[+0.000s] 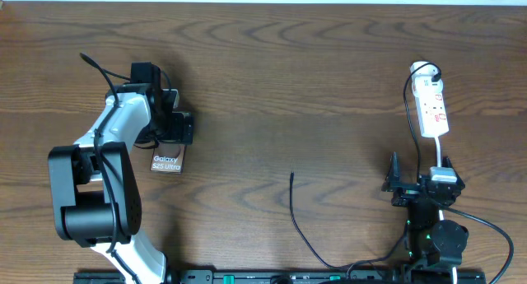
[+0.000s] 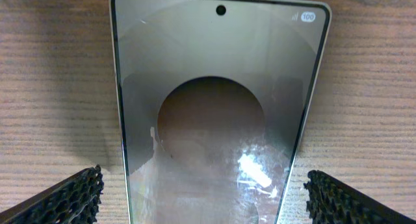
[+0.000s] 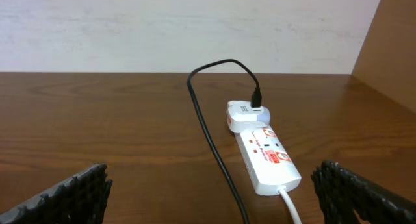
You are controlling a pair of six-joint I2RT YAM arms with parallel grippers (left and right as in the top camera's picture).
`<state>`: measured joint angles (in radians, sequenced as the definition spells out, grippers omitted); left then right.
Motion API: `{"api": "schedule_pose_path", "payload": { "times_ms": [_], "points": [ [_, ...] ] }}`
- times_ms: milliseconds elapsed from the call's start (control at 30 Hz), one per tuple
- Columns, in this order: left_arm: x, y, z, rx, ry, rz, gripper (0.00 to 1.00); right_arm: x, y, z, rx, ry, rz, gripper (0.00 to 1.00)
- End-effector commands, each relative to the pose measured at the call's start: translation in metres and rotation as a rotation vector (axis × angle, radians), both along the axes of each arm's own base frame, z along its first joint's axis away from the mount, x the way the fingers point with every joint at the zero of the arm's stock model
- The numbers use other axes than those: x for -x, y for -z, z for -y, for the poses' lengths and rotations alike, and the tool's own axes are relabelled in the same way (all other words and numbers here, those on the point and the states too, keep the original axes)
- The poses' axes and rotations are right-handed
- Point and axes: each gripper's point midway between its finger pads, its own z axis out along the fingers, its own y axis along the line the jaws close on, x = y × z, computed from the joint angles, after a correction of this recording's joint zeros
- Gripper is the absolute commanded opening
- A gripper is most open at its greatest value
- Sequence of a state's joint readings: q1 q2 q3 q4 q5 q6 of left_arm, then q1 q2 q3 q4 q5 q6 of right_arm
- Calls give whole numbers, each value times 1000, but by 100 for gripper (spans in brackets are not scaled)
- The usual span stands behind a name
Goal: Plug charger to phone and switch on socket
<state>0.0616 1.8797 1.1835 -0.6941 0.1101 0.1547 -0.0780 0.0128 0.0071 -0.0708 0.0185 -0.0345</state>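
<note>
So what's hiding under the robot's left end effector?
The phone, lying flat on the table. From overhead the left end effector covers most of it; only the Galaxy end shows. The wrist camera sees its screen.

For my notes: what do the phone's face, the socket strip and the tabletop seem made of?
Phone: probably glass, glossy; it mirrors glare and a round dark shape. Socket strip: likely moulded white plastic, smooth, faint sheen. Tabletop: wood or wood-look laminate, brown with fine grain lines; which, I cannot tell.
</note>
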Motion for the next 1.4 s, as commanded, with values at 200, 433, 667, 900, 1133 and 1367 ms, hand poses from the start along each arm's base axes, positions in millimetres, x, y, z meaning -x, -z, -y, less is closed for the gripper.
{"api": "schedule_pose_path", "payload": {
  "times_ms": [200,433,667,900,1133,1367],
  "points": [
    [16,20,2,3,8,-36,98,0,1,-2,4,-11,-3,99],
    [15,20,-5,-38,4,-33,98,0,1,-2,4,-11,-3,99],
    [17,26,-7,-51,4,-52,98,0,1,-2,4,-11,-3,99],
    [24,41,-6,-44,6,-100,98,0,1,-2,4,-11,-3,99],
    [22,42,-6,-41,6,-95,98,0,1,-2,4,-11,-3,99],
    [17,42,-6,-45,44,-71,98,0,1,-2,4,-11,-3,99]
  ]
}}
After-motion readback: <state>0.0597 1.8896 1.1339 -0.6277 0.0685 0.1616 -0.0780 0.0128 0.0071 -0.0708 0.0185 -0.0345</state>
